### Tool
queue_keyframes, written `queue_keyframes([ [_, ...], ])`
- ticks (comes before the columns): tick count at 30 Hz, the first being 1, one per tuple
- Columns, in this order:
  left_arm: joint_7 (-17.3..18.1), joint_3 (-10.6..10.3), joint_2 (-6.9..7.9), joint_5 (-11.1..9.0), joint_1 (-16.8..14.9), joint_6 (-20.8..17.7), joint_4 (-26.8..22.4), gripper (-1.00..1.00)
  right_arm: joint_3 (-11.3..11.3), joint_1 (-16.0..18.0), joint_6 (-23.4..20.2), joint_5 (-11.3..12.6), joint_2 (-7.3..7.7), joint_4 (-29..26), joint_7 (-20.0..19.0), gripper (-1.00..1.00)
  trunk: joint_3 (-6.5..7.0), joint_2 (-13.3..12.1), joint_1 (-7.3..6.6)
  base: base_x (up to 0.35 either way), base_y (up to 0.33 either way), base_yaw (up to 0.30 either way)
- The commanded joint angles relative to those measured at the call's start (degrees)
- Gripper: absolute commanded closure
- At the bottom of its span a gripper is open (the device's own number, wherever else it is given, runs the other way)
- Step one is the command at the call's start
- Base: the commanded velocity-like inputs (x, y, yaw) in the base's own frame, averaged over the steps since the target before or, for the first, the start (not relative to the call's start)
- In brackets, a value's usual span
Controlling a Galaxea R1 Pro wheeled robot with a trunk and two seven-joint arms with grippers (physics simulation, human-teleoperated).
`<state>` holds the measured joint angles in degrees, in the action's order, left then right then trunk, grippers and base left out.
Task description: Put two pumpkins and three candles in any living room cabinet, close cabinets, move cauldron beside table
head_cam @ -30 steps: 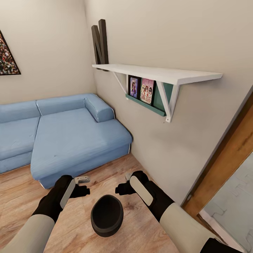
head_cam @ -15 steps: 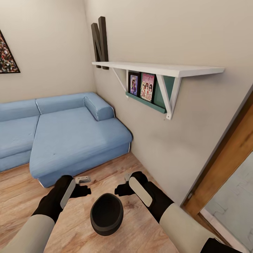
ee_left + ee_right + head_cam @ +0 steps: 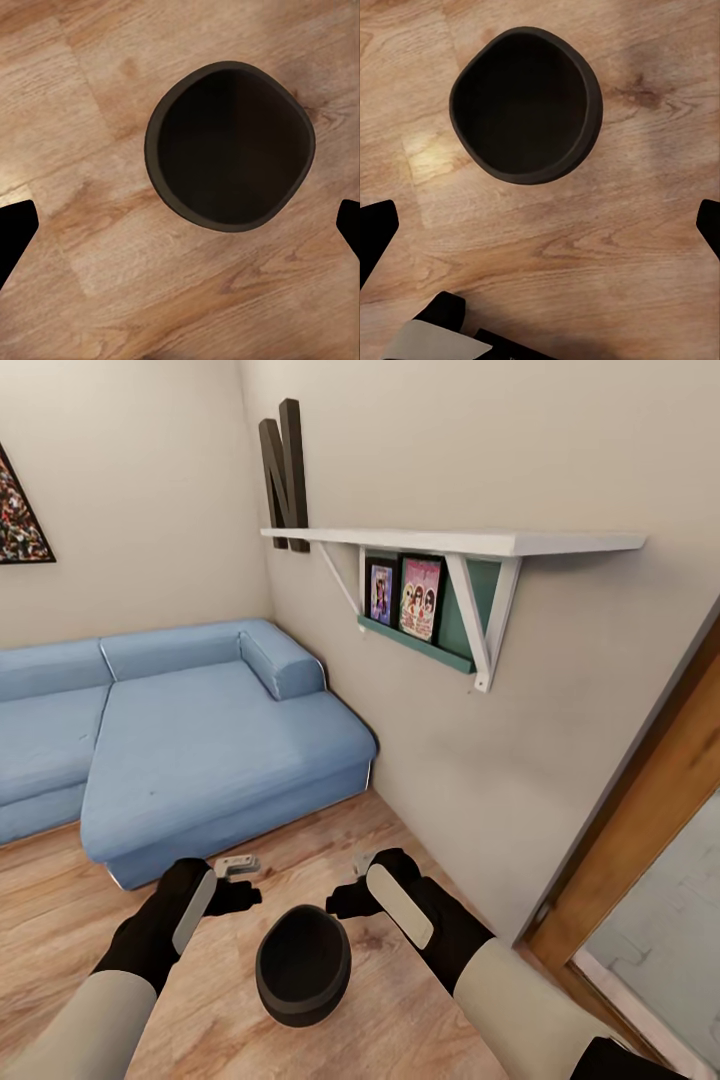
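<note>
View shifted slightly; cauldron point(image 3: 303, 964) on floor between open hands.

- We see the cauldron point(image 3: 303, 965) standing on the floor point(image 3: 60, 920), between our left end effector point(image 3: 238, 882) and right end effector point(image 3: 352, 882).
- The sofa point(image 3: 190, 750) lies behind it, in the corner.
- A shelf point(image 3: 450, 543) hangs on the right wall.

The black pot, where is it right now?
In the head view the cauldron sits on the wood floor, low in the middle, between the left gripper and right gripper, near the blue sofa.
</note>
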<state>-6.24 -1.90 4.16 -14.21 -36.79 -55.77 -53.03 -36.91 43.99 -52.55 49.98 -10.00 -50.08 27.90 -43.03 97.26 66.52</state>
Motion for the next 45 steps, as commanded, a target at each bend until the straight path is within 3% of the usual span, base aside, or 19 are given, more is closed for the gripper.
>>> queue_keyframes([
  [1,-0.5,-0.2,0.06,-0.6,0.0,-0.1,-0.1,-1.0,-0.1,0.1,0.0,0.6,0.0,0.0,0.6,-1.0,-0.24,0.4,0.22,0.0,0.0,0.0],
  [26,0.5,-0.3,0.49,-0.5,0.0,0.0,0.5,-1.0,-0.4,0.0,0.5,0.5,0.0,-0.8,0.6,-1.0,-4.72,10.5,5.71,0.0,0.0,0.002],
  [34,3.1,-0.3,0.5,-0.5,0.0,0.0,0.5,-1.0,-0.4,0.0,1.1,0.6,0.0,-0.8,0.6,-1.0,-6.09,13.7,7.47,0.0,0.0,0.208],
  [45,3.4,-0.3,0.48,-0.4,0.0,0.5,0.6,-1.0,-0.4,0.0,1.1,0.6,0.0,-0.8,0.6,-1.0,-8.06,18.1,9.89,0.0,0.0,0.172],
])
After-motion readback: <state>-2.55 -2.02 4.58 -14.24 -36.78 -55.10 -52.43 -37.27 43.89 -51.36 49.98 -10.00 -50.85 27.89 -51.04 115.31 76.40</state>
